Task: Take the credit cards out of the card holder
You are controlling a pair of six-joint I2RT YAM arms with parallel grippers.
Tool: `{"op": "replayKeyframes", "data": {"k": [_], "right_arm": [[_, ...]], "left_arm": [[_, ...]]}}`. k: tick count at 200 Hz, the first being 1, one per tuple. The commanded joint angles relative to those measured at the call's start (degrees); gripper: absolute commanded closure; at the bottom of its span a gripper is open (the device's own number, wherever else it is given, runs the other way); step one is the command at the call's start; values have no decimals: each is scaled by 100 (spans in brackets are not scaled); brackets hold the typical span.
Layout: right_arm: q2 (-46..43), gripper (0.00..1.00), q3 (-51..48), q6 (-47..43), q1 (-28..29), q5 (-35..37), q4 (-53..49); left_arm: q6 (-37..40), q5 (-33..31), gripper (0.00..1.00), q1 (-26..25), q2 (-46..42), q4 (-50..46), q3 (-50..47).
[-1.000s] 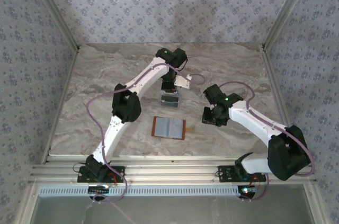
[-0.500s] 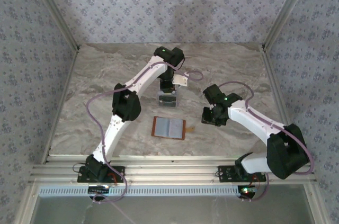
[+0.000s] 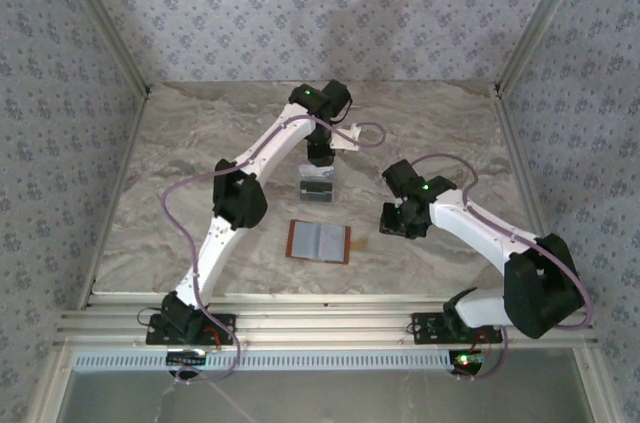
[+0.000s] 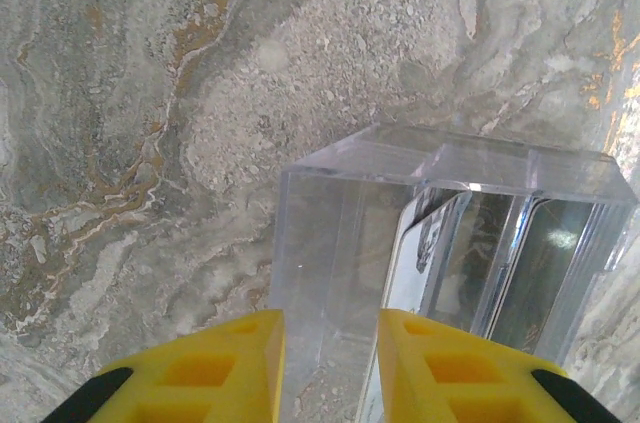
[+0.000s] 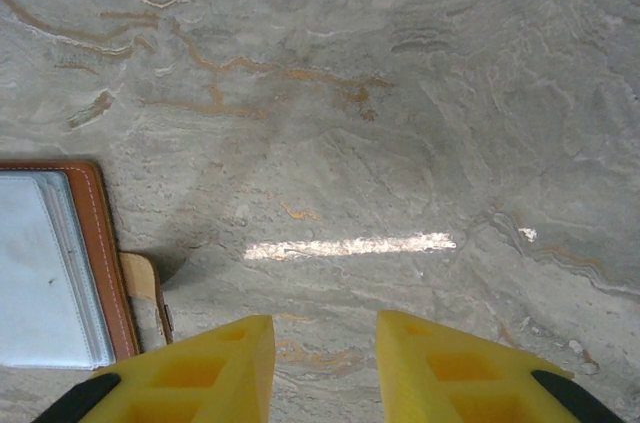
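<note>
The card holder [image 3: 319, 241] lies open and flat on the marble table, orange-brown rim around a grey-blue lining; its right edge and side tab [image 5: 140, 278] show in the right wrist view. A clear plastic box [image 4: 450, 233] stands behind it, holding credit cards on edge: a whitish card [image 4: 422, 263] and a dark one [image 4: 530, 273]. My left gripper [image 4: 330, 368] hovers over the box [image 3: 317, 183], jaws open, nothing pinched between them. My right gripper [image 5: 325, 368] hangs open over bare table just right of the card holder [image 5: 60, 273].
The marble table [image 3: 200, 143] is walled on three sides by patterned panels. A metal rail [image 3: 320, 323] runs along the near edge by the arm bases. Bare marble lies left of the box and to the far right.
My left gripper's jaws have parted from shut to open over the clear box, and its wrist has drawn slightly back. The right arm and the card holder have stayed put.
</note>
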Motion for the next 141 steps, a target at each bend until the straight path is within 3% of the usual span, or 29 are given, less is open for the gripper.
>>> {"op": "replayKeyframes", "data": {"k": [1, 38, 68, 102, 141], "right_arm": [[-58, 65, 105, -21, 48, -174, 75], [74, 64, 87, -5, 62, -496, 334], [192, 63, 69, 7, 115, -672, 528], [446, 60, 69, -19, 201, -936, 727], [808, 59, 182, -52, 407, -1047, 874]], "left_arm": [[-419, 315, 69, -34, -537, 206, -50], [-1322, 768, 71, -25, -1217, 876, -942], [-2264, 1072, 71, -27, -2110, 1872, -2340], [-3585, 901, 71, -27, -3244, 3193, -4097], [-5054, 712, 70, -15, -4152, 3912, -5440]]}}
